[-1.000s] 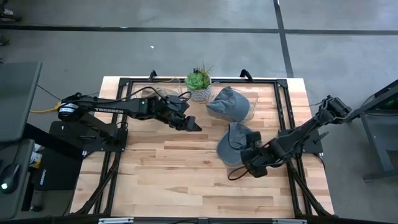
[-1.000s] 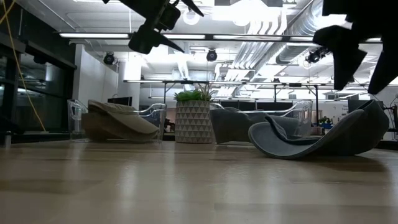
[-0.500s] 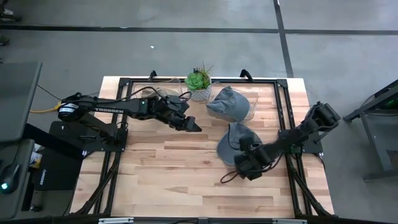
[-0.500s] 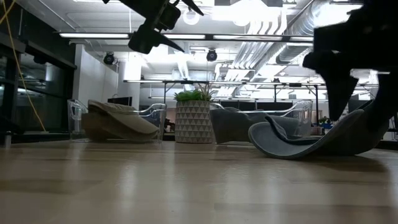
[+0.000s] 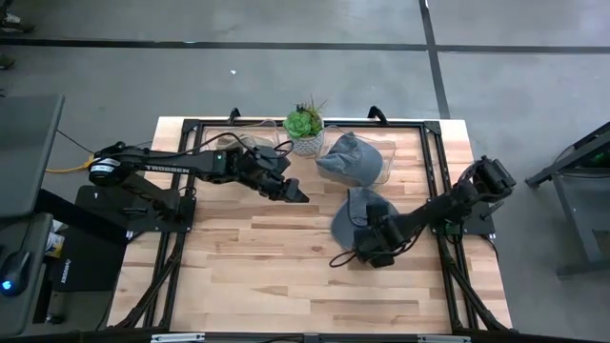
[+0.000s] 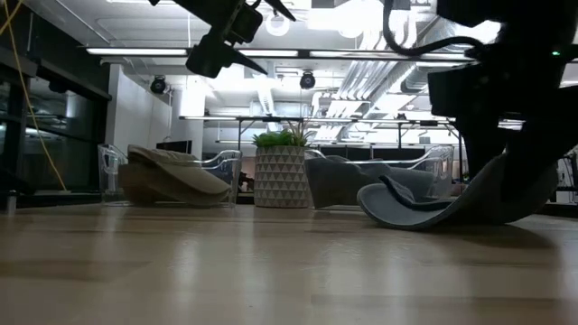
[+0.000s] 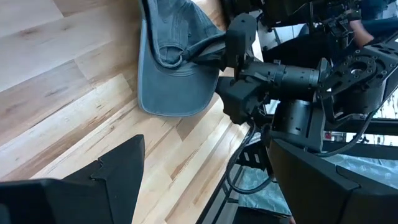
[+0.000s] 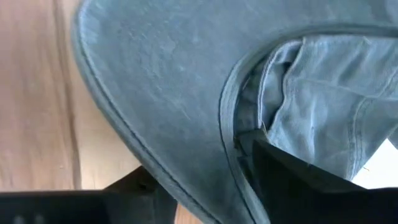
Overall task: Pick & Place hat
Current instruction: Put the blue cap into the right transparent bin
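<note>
Straddling cap (image 5: 345,215) brim: right gripper (image 5: 367,240)

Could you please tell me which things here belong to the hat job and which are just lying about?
In the job:
- grey cap
- right gripper, its fingers astride the cap's brim

Lying about:
- second grey cap
- potted plant
- tan cap
- left gripper, waiting

Soft, seemingly denim cap (image 8: 186,74), satiny wooden table (image 5: 267,276)

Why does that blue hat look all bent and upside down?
The blue hat lies inside up on the table, its brim curling off the wood. The right hand straddles its brim edge, one finger inside the hat, one under the brim. The other blue hat sits right way up.
</note>
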